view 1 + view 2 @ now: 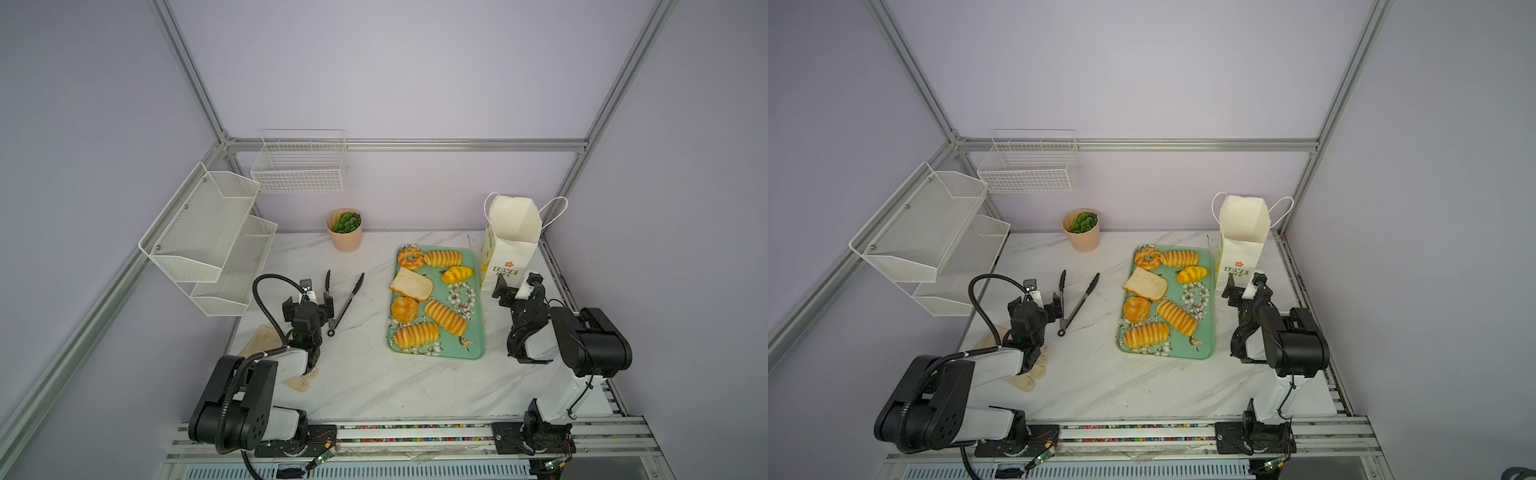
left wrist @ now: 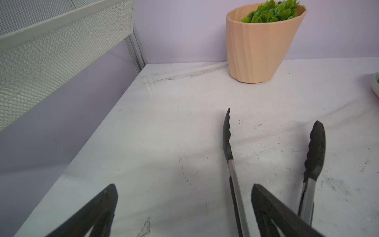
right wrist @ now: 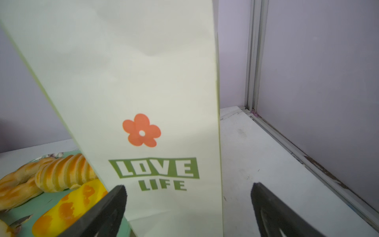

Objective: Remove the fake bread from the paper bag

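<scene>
Fingers on both arms are spread wide, and neither pair holds anything. The left fingers (image 2: 96, 211) hang low over the marble worktop (image 1: 357, 374), with a pair of black-tipped tongs (image 1: 345, 302) lying open just beside them. In the left wrist view one finger overlaps the tongs' arms, and I cannot tell whether it touches them. The right fingers (image 3: 108, 209) face the printed front of the paper bag (image 1: 510, 249), near its foot, and are not closed on it. That bag stands upright at the far right of the worktop, its mouth open and a cord handle sticking out on each side. It is just beside the far right corner of a green flowered tray (image 1: 480, 324). The fake bread (image 1: 1146, 334) lies out on that tray, seven pieces in all. A ring donut (image 1: 410, 258) and a ridged loaf (image 1: 443, 258) lie at the far end, and a pointed roll (image 1: 456, 274) is nearest the bag. Then come a white toast slice (image 1: 411, 284), a round bun (image 1: 404, 309) and two more ridged loaves (image 1: 445, 317) toward the near end. A peach plant pot (image 1: 345, 237) sits by the back wall, and a beige cloth (image 1: 259, 340) lies partly under the left arm.
</scene>
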Controlling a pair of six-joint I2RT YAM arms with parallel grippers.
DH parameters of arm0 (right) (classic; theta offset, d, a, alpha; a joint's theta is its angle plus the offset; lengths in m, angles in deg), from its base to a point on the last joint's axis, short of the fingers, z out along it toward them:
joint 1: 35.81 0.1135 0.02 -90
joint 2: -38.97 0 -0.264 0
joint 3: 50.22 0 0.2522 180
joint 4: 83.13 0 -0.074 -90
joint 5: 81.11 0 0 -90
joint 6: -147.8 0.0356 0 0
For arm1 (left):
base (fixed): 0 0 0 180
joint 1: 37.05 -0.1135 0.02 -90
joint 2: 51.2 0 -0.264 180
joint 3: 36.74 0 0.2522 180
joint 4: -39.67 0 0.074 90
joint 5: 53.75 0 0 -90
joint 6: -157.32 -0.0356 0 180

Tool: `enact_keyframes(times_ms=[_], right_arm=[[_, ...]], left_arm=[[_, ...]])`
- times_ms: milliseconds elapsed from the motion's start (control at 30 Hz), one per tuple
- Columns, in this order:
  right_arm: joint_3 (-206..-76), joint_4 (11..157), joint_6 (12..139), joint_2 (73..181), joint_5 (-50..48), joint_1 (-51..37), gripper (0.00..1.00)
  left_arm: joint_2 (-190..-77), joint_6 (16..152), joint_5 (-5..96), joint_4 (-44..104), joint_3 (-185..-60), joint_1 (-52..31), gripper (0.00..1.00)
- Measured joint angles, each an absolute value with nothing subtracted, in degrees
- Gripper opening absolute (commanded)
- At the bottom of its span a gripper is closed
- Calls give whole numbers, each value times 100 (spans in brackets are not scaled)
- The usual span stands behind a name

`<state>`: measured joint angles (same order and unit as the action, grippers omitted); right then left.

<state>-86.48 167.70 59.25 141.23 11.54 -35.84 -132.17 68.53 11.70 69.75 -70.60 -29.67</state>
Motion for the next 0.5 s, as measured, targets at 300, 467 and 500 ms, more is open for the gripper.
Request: enact_keyframes(times_ms=[300, 467, 500], right_arm=[[-8838, 16307, 5849, 14123, 1366, -3389, 97], [-8840, 16292, 5842, 14123, 1414, -3389, 97], [-8840, 16292, 5842, 14123, 1417, -3387, 97]], left_arm=[[-14296, 6748, 1253, 8188, -6961, -3212, 100], [-14290, 6755, 1388, 8146, -6964, -3282, 100], [-14290, 6757, 1399, 8148, -6964, -3293, 100]])
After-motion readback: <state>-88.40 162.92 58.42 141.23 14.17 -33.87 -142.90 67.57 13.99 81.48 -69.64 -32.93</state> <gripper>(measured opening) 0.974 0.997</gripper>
